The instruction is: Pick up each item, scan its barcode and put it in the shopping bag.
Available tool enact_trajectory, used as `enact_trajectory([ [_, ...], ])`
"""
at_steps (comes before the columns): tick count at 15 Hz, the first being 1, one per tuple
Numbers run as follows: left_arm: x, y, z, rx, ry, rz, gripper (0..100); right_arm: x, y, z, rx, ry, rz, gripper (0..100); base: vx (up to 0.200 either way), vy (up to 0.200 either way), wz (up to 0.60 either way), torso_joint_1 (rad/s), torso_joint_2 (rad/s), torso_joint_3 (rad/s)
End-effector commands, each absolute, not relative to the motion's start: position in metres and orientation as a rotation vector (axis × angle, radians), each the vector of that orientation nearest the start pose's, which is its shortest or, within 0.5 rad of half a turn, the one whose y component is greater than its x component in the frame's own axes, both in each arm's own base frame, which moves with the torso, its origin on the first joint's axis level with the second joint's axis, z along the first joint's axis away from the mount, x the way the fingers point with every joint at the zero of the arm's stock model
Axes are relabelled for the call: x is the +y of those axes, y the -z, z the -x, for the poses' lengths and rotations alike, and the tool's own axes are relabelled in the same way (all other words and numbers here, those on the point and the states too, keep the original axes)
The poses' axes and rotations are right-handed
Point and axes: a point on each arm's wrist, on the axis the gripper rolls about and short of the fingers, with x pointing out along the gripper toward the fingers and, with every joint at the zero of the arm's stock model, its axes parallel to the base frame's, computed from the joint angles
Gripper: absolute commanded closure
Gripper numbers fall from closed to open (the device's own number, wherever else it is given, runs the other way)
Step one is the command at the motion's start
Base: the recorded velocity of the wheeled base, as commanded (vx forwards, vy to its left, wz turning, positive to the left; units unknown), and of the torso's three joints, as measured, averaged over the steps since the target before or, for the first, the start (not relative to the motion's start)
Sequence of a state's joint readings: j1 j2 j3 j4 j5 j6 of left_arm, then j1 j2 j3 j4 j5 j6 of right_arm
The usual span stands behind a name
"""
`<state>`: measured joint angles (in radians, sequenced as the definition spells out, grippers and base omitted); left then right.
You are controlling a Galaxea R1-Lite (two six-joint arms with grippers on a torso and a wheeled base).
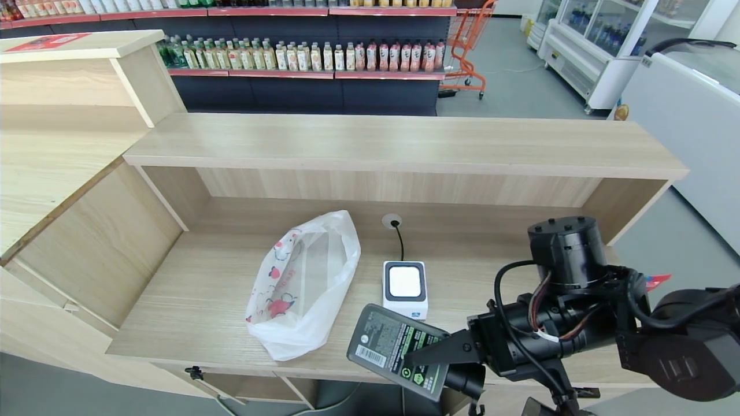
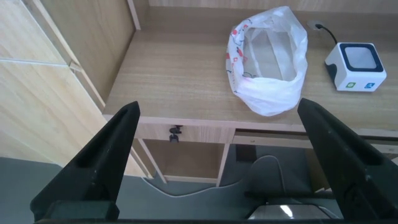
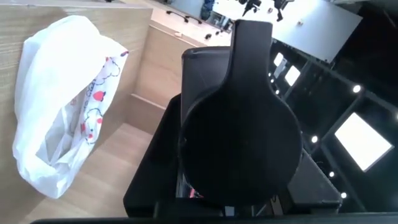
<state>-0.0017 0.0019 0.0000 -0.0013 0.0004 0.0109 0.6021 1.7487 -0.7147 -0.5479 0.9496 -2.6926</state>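
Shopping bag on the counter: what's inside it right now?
Nothing I can make out: through the open mouth and thin plastic of the bag only the counter shows. Its crumpled closed end is opaque, so a small flat item there would be hidden.

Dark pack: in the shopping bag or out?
Out. The right tool grips the dark pack over the counter's front edge, apart from the shopping bag.

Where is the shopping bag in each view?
Head view: the shopping bag lies on the counter, left of the scanner.
Left wrist view: the shopping bag lies beside the scanner, beyond the left claw.
Right wrist view: the shopping bag lies beside the gripped grey bottle.
Shared landmark: the counter under it.
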Motion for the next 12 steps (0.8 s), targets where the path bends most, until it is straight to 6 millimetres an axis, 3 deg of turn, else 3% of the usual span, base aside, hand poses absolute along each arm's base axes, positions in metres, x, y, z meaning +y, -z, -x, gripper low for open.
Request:
enact_trajectory([
  [1,0.0001,-0.0757,0.0226,0.002,0.0,-0.011,0,0.1806,-0.14,-0.2301,-1.716,-1.067,1.871,100,0.0,0.0,0.0,0.0,0.0,0.0],
  [12,0.0001,-0.0757,0.0226,0.002,0.0,-0.011,0,0.1809,-0.1406,-0.2298,-1.711,-1.073,1.862,100,0.0,0.0,0.0,0.0,0.0,0.0],
])
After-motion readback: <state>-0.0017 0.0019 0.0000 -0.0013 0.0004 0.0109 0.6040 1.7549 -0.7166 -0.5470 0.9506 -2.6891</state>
